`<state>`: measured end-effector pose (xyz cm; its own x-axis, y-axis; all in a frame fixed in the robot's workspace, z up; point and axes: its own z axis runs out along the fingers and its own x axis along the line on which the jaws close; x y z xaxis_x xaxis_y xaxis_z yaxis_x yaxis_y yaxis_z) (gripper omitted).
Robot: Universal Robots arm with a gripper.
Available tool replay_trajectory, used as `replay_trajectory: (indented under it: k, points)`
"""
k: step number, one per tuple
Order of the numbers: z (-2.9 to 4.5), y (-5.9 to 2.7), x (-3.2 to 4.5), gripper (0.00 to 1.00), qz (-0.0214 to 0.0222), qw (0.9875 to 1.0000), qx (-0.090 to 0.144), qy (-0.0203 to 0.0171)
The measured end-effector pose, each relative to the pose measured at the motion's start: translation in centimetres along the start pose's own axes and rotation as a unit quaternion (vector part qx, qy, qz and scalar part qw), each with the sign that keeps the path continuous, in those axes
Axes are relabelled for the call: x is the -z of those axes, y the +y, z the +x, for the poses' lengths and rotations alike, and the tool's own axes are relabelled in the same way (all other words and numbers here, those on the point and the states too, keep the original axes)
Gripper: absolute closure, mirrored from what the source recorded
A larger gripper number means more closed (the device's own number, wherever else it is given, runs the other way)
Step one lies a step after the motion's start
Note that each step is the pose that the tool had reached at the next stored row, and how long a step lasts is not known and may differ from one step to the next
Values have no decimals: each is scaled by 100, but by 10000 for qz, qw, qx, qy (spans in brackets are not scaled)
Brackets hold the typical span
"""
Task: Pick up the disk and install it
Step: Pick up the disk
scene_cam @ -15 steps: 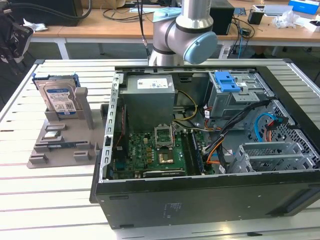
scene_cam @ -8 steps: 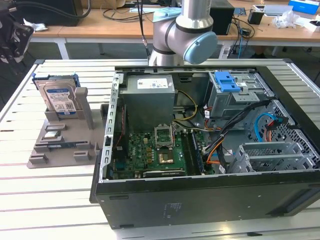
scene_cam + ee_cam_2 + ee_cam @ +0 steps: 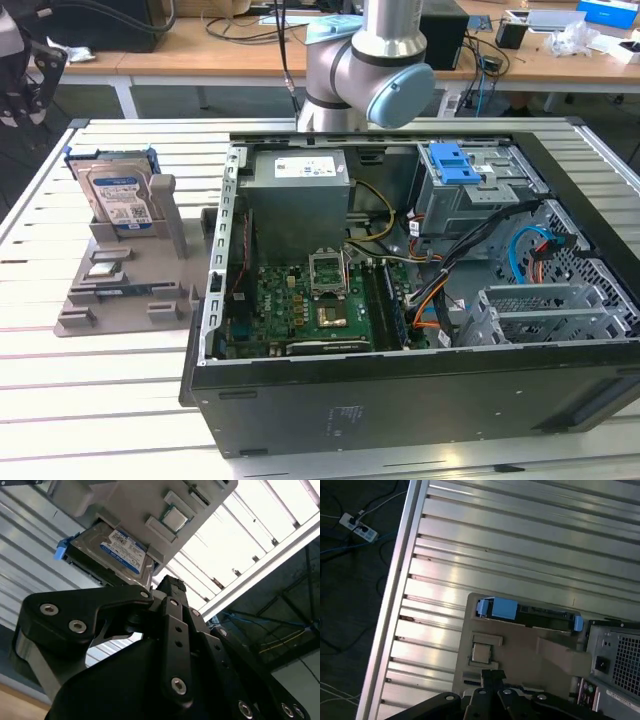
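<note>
The approach is in hand, I judge: the gripper [image 3: 493, 674], clenched on nothing, hovers apart from the disk [image 3: 118, 195], upright in its grey stand [image 3: 120, 295] on the exterior view's left of the computer case [image 3: 212, 300]; a grasp calls for opened jaws, minding the stand's post [image 3: 166, 212] beside it and the stand's low brackets in front.

You have one disk [image 3: 118, 198], one grey holder [image 3: 112, 303] and one computer case [image 3: 400, 395]. Inside the case, count one power-supply box [image 3: 298, 205] and one motherboard [image 3: 285, 310].
</note>
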<state>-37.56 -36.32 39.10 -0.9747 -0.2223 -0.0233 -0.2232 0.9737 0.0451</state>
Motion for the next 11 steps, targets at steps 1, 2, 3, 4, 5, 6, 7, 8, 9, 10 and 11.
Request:
replay_trajectory:
  k: [1, 2, 3, 4, 5, 6, 7, 8, 9, 10, 11]
  points:
    - [0, 0, 0, 89, -2, 10000, 92, 4]
    - [0, 0, 0, 89, -6, 9997, 239, 11]
    - [0, 0, 0, 89, -8, 9994, 332, 15]
    - [0, 0, 0, 89, -10, 9991, 417, 19]
    - [0, 0, 0, 89, -11, 9988, 487, 22]
    - [0, 0, 0, 89, -13, 9984, 569, 25]
    - [0, 0, 0, 89, -16, 9975, 710, 32]
    - [0, 0, 0, 89, -18, 9971, 766, 34]
    - [0, 0, 0, 89, -20, 9962, 865, 39]
    - [0, 0, 0, 89, -22, 9956, 934, 42]
    - [0, 0, 0, 89, -23, 9949, 1005, 45]
